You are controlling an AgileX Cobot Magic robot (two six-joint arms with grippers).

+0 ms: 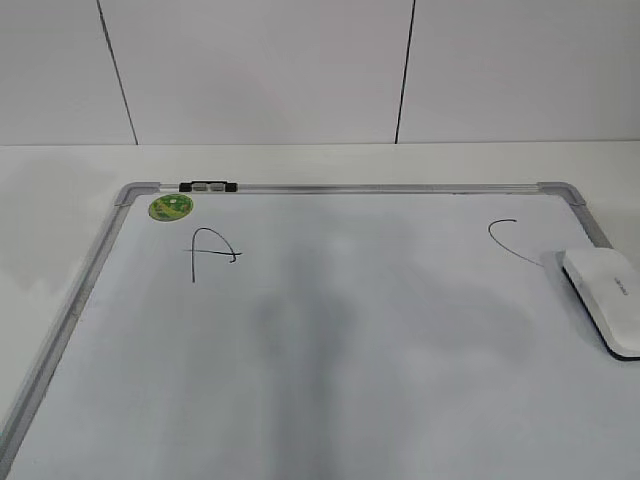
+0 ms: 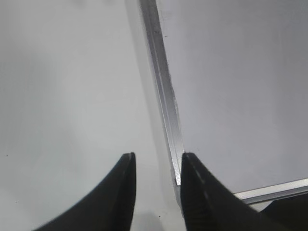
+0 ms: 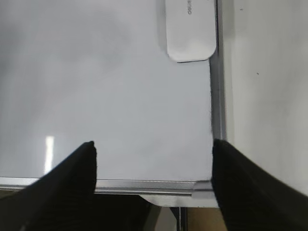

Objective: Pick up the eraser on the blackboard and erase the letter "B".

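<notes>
Across the white table (image 1: 60,200) lies the blackboard (image 1: 330,350), really a white dry-erase surface in a silver-grey frame with rounded grey corner caps; exterior view takes in most of it, neither arm visible there. Eraser (image 1: 606,296) rests flat on the board at its right edge, just beside the frame, white top with faint grey lettering, dark underside showing along its near rim. Hand-drawn "A" (image 1: 212,253) sits upper left, curved "C" (image 1: 512,240) upper right, its lower stroke running close to the eraser's far end. No legible "B" between them, only a grey smudge mid-board. Green round magnet (image 1: 171,206) near the top-left corner; small black-and-white clip (image 1: 208,186) on the top frame rail. Right wrist view alone shows the right gripper (image 3: 154,151), fingers spread wide, holding nothing, above the board's near right corner, eraser ahead at the frame. Left wrist view alone shows the left gripper (image 2: 158,161), fingers narrowly parted, empty, straddling the board's left frame rail.
</notes>
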